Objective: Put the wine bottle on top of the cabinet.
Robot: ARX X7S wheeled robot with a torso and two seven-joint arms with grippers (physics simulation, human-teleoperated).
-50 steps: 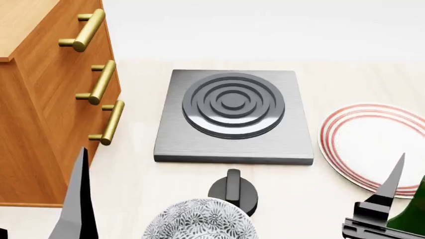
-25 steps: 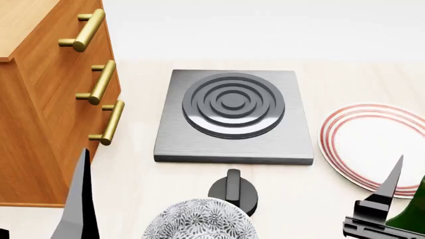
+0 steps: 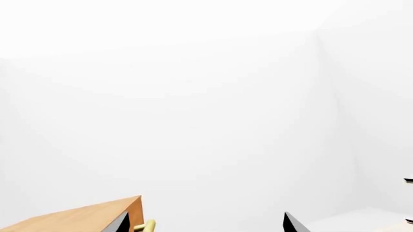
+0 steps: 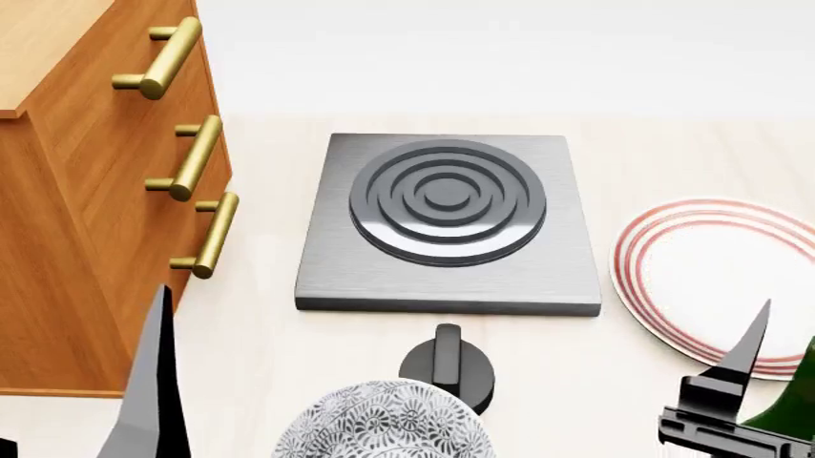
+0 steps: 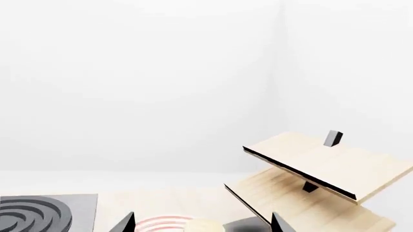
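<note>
Only a dark-green part of the wine bottle [image 4: 792, 417] shows, at the bottom right corner of the head view. Its tan cork [image 5: 204, 226] sits low between my right gripper's fingers in the right wrist view. My right gripper [image 5: 201, 223] is open, and its fingers stand wide on either side of the cork without touching it. One right finger [image 4: 749, 348] rises just left of the bottle. The reddish-brown cabinet [image 4: 76, 210] with brass handles stands at the left, and its lighter top [image 4: 45, 38] is bare. My left gripper [image 3: 205, 224] is open and empty beside the cabinet [image 3: 84, 217].
A grey hob plate [image 4: 449, 221] lies in the middle of the table. A red-rimmed white plate [image 4: 707, 272] lies at the right. A patterned bowl [image 4: 382, 425] and a black knob [image 4: 448, 367] are near the front. A pale slanted rack [image 5: 322, 169] stands beyond the bottle.
My right gripper's finger has sunk slightly beside the bottle. Nothing else has moved.
</note>
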